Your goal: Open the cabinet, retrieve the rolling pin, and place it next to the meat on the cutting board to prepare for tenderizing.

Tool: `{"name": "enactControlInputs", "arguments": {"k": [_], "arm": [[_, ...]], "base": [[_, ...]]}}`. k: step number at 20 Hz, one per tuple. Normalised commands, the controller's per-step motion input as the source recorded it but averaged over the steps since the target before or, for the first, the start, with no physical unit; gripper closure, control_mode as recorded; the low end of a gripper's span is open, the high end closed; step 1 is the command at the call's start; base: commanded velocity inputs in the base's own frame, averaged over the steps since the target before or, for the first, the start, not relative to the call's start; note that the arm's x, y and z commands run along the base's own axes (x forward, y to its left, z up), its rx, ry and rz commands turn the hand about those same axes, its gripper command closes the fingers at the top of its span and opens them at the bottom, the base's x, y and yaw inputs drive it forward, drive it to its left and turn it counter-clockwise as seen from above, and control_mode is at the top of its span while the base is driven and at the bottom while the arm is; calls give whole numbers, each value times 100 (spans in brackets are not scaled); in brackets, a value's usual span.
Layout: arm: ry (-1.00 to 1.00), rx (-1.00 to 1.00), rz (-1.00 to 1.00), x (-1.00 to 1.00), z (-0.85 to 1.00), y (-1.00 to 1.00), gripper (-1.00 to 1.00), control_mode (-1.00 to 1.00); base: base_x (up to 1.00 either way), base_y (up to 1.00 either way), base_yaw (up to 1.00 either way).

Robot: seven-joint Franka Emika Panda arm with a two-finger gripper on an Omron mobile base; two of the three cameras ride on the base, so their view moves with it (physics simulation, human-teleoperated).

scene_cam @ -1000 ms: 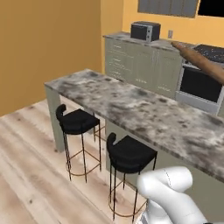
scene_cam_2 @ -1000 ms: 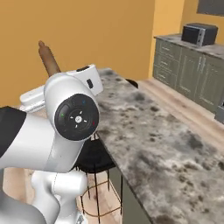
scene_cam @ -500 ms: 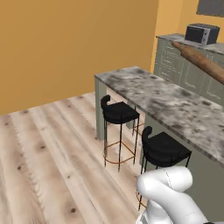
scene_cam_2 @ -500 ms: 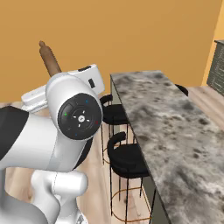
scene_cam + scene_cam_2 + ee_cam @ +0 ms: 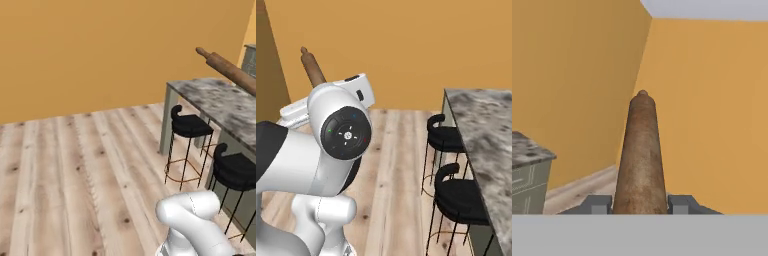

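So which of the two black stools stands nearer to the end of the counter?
The farther stool, beside the counter leg at its end. The other stool stands closer to the robot.

The rolling pin [image 5: 230, 70] runs off the left base view's edge at 3 o'clock, so its far end and whatever holds it are cut away. In the right base view its lower length [image 5: 312, 67] is hidden behind the arm's white casing. In the hand view it [image 5: 641, 155] covers the gap of the hand [image 5: 640, 204], whose fingers [image 5: 597, 204] show only as tips. The marbled surface [image 5: 225, 102] is cut off at 3 o'clock. One stool [image 5: 235, 172] is also cropped.
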Motion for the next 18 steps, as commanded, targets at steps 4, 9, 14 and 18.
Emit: {"name": "enactControlInputs", "arguments": {"k": [4, 9, 14, 18], "arm": [[0, 0, 0, 0, 0, 0, 100, 100], [0, 0, 0, 0, 0, 0, 100, 100], [0, 0, 0, 0, 0, 0, 100, 100], [0, 0, 0, 0, 0, 0, 100, 100]], "base": [[-26, 51, 44], [-30, 34, 43], [-24, 22, 42], [-22, 22, 42]]}}
